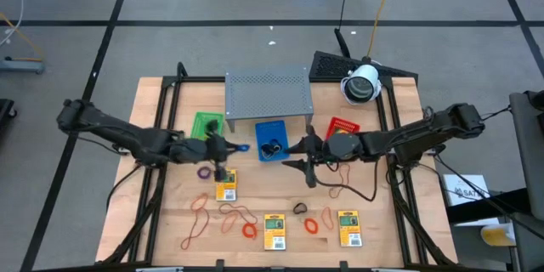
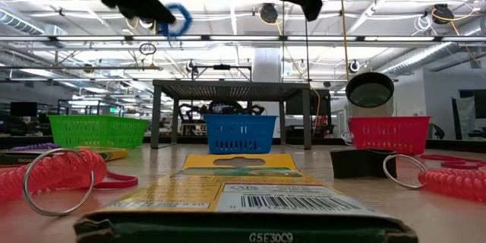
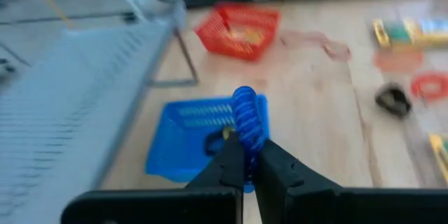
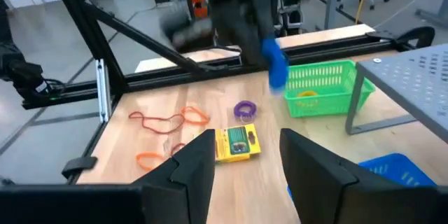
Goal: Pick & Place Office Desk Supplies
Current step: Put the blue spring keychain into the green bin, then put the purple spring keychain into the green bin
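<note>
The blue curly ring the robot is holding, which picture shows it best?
The left wrist view: the blue coiled ring fills the middle, pinched in the left gripper above the blue tray. The high view shows only a tiny blue bit; the low view a blurred loop; the right wrist view a blue smear.

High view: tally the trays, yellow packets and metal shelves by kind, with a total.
Trays: 3 (green tray, blue tray, red tray)
Yellow packets: 3
Metal shelf: 1
Total: 7
</note>
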{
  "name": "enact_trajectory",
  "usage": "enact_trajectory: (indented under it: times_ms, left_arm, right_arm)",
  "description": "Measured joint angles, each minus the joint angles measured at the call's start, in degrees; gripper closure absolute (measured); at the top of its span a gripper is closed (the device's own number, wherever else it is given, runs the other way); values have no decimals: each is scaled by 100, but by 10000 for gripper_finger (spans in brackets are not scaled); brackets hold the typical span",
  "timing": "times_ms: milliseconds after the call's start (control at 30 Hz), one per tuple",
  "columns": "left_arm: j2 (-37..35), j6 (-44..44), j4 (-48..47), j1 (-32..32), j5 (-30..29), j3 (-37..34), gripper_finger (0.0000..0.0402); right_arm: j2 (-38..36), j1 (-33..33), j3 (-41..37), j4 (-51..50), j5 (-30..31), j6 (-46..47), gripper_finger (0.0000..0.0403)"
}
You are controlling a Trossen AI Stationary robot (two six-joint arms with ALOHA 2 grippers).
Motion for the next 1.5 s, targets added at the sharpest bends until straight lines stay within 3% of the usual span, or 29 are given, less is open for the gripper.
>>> enact_trajectory:
  times_ms: [300,533,633,867,1200,1333,1500]
  left_arm:
    - [-1436,-1388,-2115,67,-1479,2,391]
    - [-1654,-2923,-3286,431,-1533,2,391]
    - [-1612,-3344,-3618,578,-1401,2,386]
    - [-1605,-4070,-4112,896,-729,2,332]
    - [-1606,-3999,-4084,1092,-227,2,251]
    - [-1605,-3505,-4081,1048,656,2,222]
    - [-1559,-3690,-4056,741,1666,2,207]
  right_arm:
    - [-100,13,-58,-663,-13,-225,257]
    - [-98,-42,-540,-402,0,-274,263]
    - [-98,-130,-648,-130,-14,-304,264]
    - [-98,-190,-704,28,-22,-325,265]
    - [-98,-190,-704,28,-24,-367,265]
    - [-98,-190,-706,28,-26,-368,268]
    - [-98,-190,-706,30,-40,-478,270]
